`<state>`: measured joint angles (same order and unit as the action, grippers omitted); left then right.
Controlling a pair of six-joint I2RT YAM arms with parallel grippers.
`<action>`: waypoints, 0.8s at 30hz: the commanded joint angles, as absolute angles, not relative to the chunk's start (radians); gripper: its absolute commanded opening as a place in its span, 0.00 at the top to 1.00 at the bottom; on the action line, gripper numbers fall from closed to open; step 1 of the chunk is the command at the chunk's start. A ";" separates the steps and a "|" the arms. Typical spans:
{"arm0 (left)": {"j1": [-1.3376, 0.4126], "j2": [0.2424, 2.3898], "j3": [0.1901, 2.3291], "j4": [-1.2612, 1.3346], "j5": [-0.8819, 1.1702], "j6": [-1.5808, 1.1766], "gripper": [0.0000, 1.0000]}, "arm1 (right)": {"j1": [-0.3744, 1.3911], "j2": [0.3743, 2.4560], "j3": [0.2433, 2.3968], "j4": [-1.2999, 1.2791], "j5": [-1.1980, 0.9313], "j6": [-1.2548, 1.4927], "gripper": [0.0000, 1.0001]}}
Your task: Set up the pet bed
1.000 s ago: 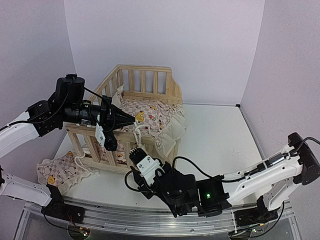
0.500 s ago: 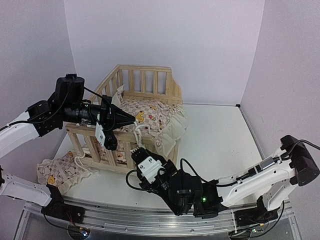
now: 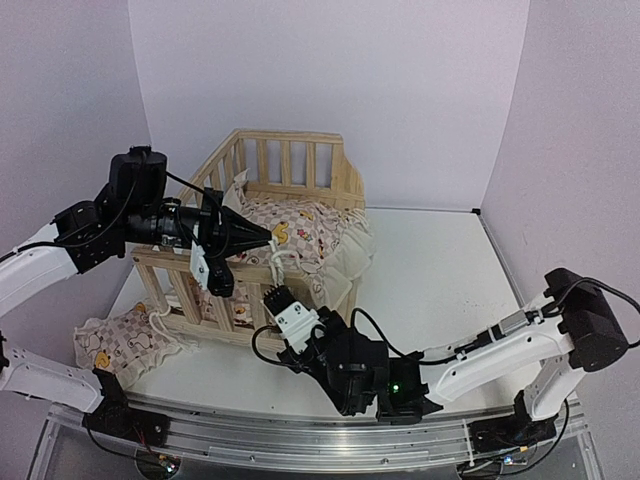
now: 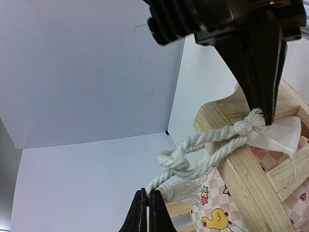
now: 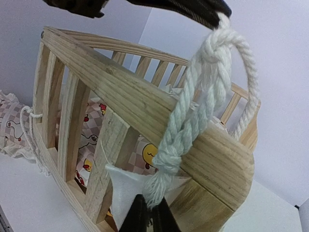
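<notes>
Right wrist, right claw (image 5: 148, 215) cropped, tie string (image 5: 193, 118) masking grip

3 plain pale lilac panel walls (image 3: 330, 80) enclose the evenly lit smooth white surface (image 3: 440, 270), a ridged silver metal rail (image 3: 230, 420) edging its near side.

Cushion (image 3: 300, 225) in frame (image 3: 290, 160) on left of table (image 3: 430, 270), tie string (image 5: 203, 96) over near rail (image 5: 140, 104).

White table (image 3: 440, 270) across the middle and right of the frame. Pale lilac walls (image 3: 420, 100) behind and at both sides, meeting in corners toward upper left and upper right. Silvery metal rail (image 3: 240, 428) along the bottom edge.
</notes>
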<state>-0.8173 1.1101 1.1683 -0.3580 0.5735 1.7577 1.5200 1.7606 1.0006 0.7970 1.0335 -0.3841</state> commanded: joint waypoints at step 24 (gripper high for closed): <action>-0.730 1.094 1.262 -0.453 0.172 1.599 1.00 | 1.491 1.363 0.743 -0.051 0.351 0.515 1.00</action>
